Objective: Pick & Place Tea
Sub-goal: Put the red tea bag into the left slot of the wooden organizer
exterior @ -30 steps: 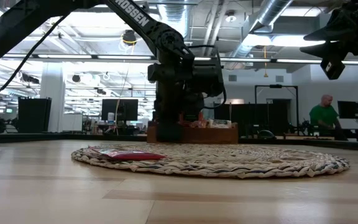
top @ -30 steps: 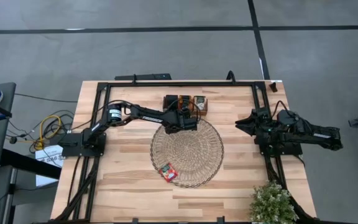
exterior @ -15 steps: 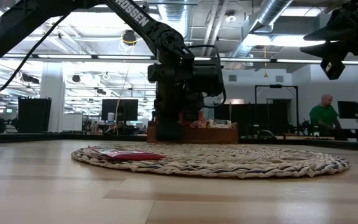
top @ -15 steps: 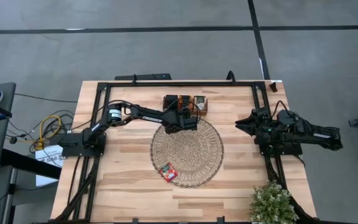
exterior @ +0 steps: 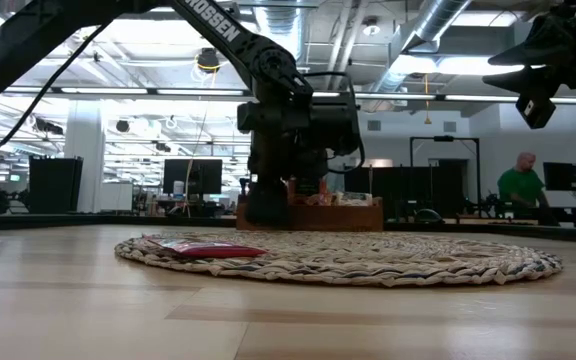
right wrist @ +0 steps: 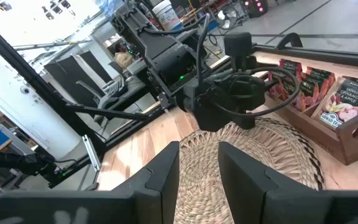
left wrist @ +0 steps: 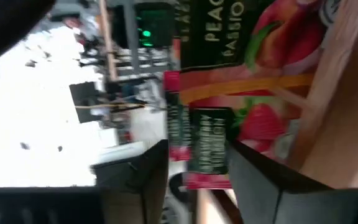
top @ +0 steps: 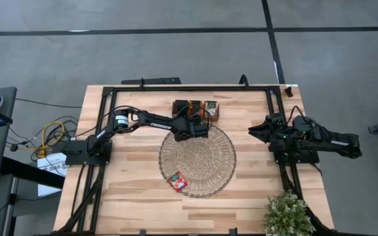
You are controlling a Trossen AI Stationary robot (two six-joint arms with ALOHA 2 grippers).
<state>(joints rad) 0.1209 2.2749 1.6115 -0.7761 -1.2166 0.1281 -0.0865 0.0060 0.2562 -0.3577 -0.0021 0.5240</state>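
- In the high view, the left arm reached from the left edge of the table toward upper centre, and the left gripper (top: 199, 124) hung over the seam between the wooden tray (top: 212, 117) and the top rim of the round woven mat (top: 197, 160).
- In the left wrist view, its 2 dark fingers (left wrist: 148, 171) stood spread, with a red sachet (left wrist: 194, 146) upright in the gap between them; whether either finger touched it could not be told.
- Behind that sachet, in the same view, other tea packets (left wrist: 241, 37) stood packed against a wooden wall of the tray, one printed with peach fruit.
- In the low view, the left gripper (exterior: 283, 195) sat low at centre frame, right in front of the tray (exterior: 353, 215), whose sachets showed above its rim.
- 1 red-orange sachet (top: 177, 180) lay flat on the lower left part of the mat in the high view, well apart from the tray; the low view showed it (exterior: 208, 248) at the mat's left edge.
- The right wrist view showed 3 sachets (right wrist: 319, 93) standing in the tray at the upper right of the frame.
- The right gripper (top: 254, 131) waited at the right side of the table, raised, its fingers (right wrist: 163, 177) parted and holding nothing.
- A potted plant (top: 287, 213) stood at the table's lower right corner.
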